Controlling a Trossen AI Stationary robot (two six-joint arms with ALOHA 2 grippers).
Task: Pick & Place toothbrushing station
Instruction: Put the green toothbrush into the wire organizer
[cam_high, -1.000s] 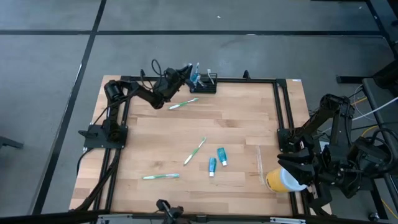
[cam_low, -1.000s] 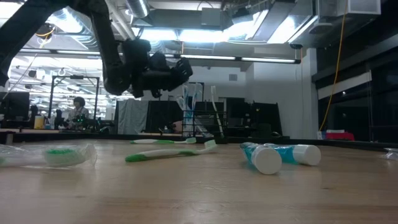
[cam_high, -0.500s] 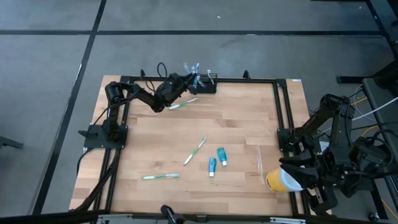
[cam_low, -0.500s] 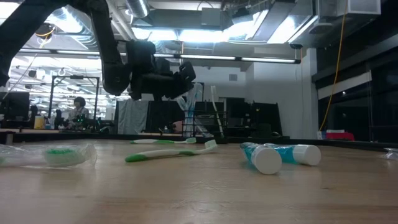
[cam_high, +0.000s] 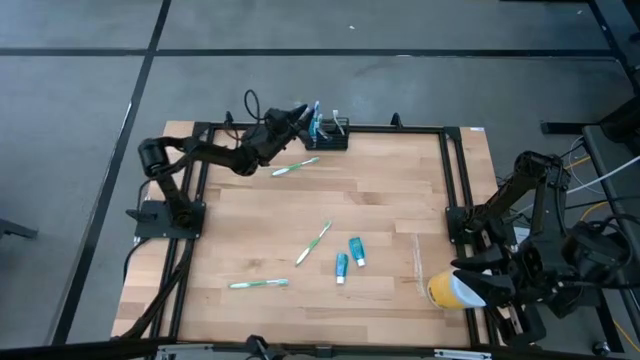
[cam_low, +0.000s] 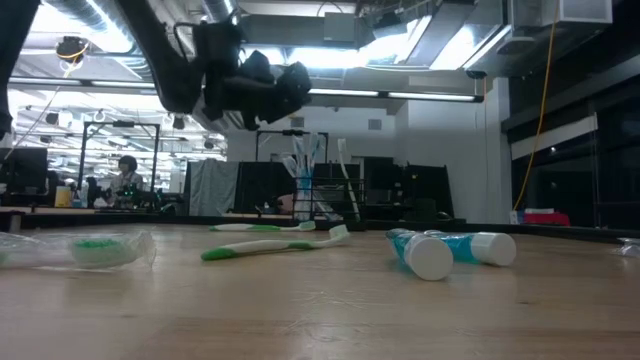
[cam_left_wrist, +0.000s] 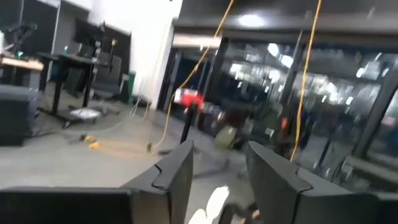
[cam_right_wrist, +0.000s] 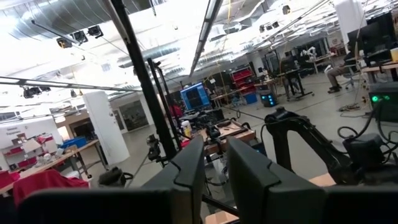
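Note:
The toothbrushing station (cam_high: 330, 133), a small black wire-mesh holder, stands at the table's far edge (cam_low: 322, 196). Toothbrushes (cam_low: 303, 162) stand upright in it. My left gripper (cam_high: 301, 116) hovers open just left of and above the station (cam_low: 288, 88), with nothing between its fingers (cam_left_wrist: 217, 177); a white brush head (cam_left_wrist: 213, 206) shows below them. My right gripper (cam_right_wrist: 214, 165) is raised beside the table's right edge. Its fingers stand a narrow gap apart with nothing between them.
Green-and-white toothbrushes lie loose on the table (cam_high: 295, 167) (cam_high: 313, 243) (cam_high: 259, 284). Two blue toothpaste tubes (cam_high: 349, 258) lie near the middle (cam_low: 450, 250). A yellow cup with a white lid (cam_high: 452, 291) sits at the near right corner, below the right arm.
My left gripper has risen from the level of the standing toothbrushes to clear above them and drawn back slightly toward the table's left edge. The toothbrushes stay upright in the station.

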